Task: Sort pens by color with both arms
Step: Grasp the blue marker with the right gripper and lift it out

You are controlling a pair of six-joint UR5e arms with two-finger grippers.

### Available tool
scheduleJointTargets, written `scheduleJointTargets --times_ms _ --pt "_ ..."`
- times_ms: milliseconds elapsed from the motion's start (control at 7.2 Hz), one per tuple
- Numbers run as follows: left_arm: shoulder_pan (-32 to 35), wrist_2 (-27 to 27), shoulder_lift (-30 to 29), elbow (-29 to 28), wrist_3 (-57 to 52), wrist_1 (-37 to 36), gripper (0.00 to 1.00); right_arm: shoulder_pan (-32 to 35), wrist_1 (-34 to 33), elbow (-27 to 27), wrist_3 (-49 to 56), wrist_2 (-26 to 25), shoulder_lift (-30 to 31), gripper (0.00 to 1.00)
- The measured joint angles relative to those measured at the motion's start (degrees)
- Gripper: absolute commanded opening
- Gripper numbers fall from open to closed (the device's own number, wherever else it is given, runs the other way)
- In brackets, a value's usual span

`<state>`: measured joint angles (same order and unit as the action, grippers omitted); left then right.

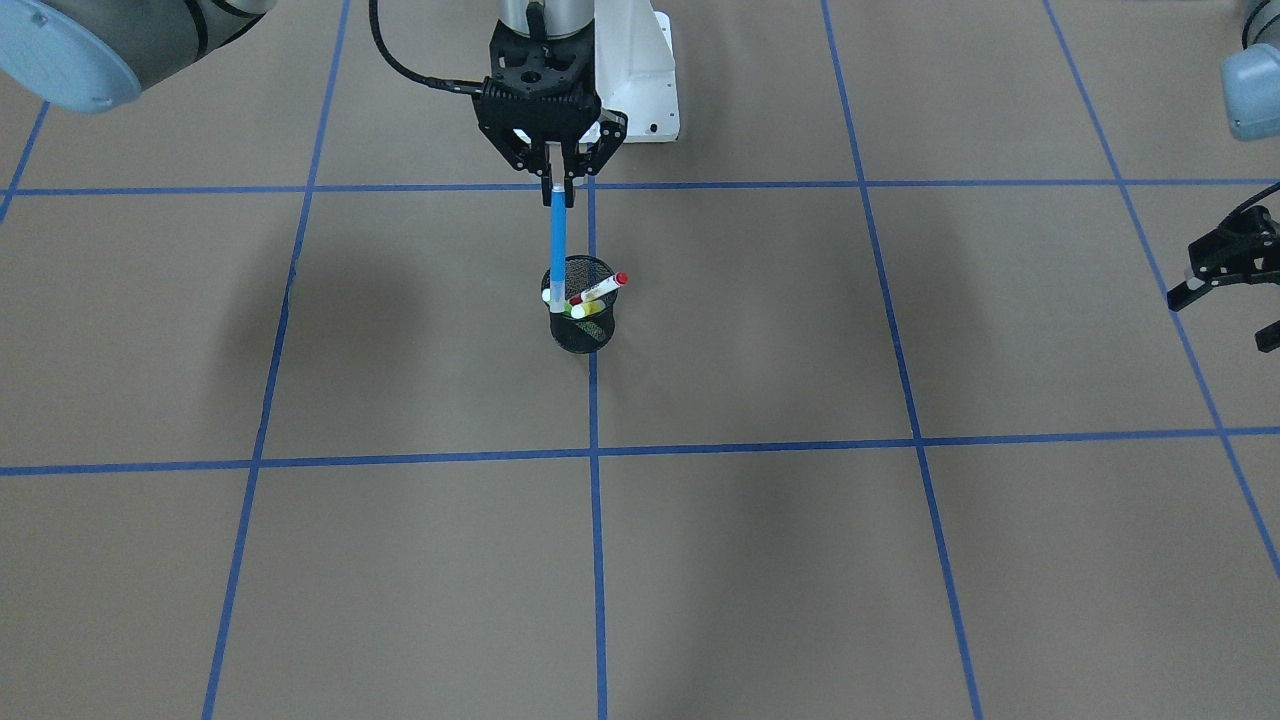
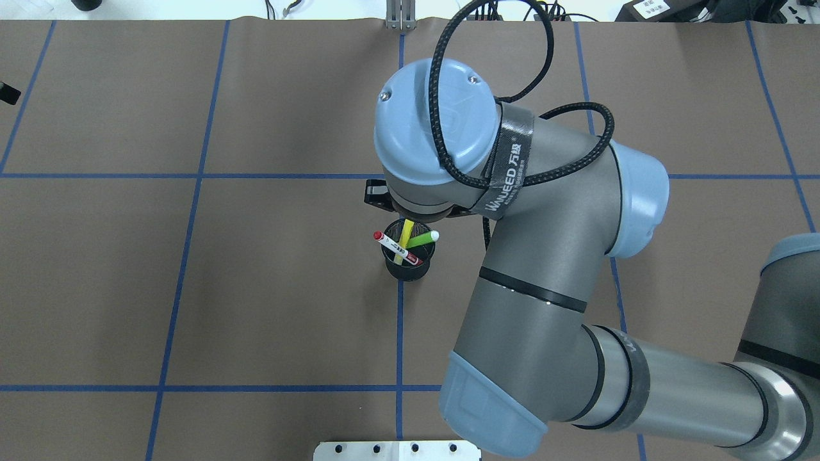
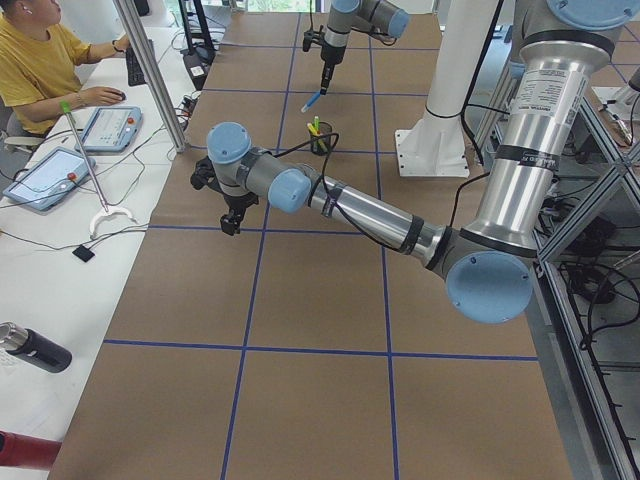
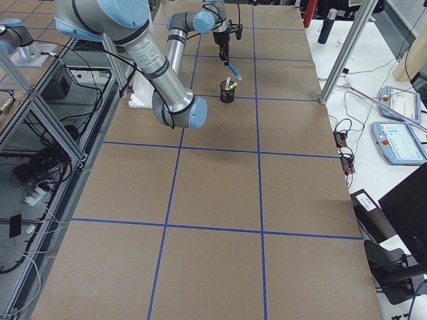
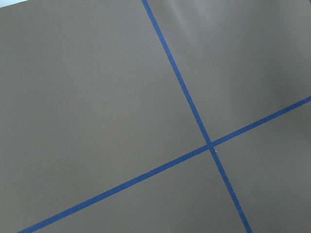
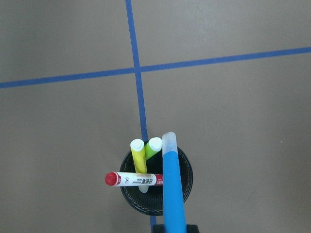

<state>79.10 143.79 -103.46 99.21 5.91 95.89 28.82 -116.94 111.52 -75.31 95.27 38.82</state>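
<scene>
Near the middle of the bench, a little toward the robot's edge, a black mesh cup [image 1: 585, 338] stands upright on a blue tape line [image 1: 596, 520]. Three pens are in it. The yellow pen [image 6: 138, 154] and the green pen [image 6: 153, 146] lean inside the cup with their caps up, and the two caps are just beside each other. The red pen [image 6: 137, 179], white in the body with red ends, lies almost flat across the rim. It crosses the yellow pen, and one red end reaches out past the rim toward the left end of the bench.

The right gripper [image 1: 557, 188] hangs above the cup and points down. Its jaws are closed on the upper end of the blue pen [image 1: 558, 245]. This pen hangs tilted below the fingers, with its lower end leaning toward the operators' edge. The side views show that end in the air above the cup, apart from the rim and from the other pens. The right arm [image 2: 544, 269] comes in from the robot's edge on the right. In the overhead view it hides the blue pen and most of the gripper.

The left gripper [image 1: 1224, 320] is well apart from the cup, toward the left end of the bench, above bare bench. Its jaws stand apart and hold nothing. The left wrist view shows only the brown bench top and two crossing tape lines.
</scene>
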Motion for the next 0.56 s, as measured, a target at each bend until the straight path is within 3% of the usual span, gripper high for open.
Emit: scheduleJointTargets --times_ms 278,555 --pt "-0.1 0.0 -0.1 0.0 0.1 0.0 1.0 2.0 5.3 -3.1 4.8 -5.3 0.3 0.0" --pt "-0.2 0.0 -0.2 -0.1 0.2 0.0 1.0 5.0 17.8 -13.0 7.6 -7.7 0.5 0.0"
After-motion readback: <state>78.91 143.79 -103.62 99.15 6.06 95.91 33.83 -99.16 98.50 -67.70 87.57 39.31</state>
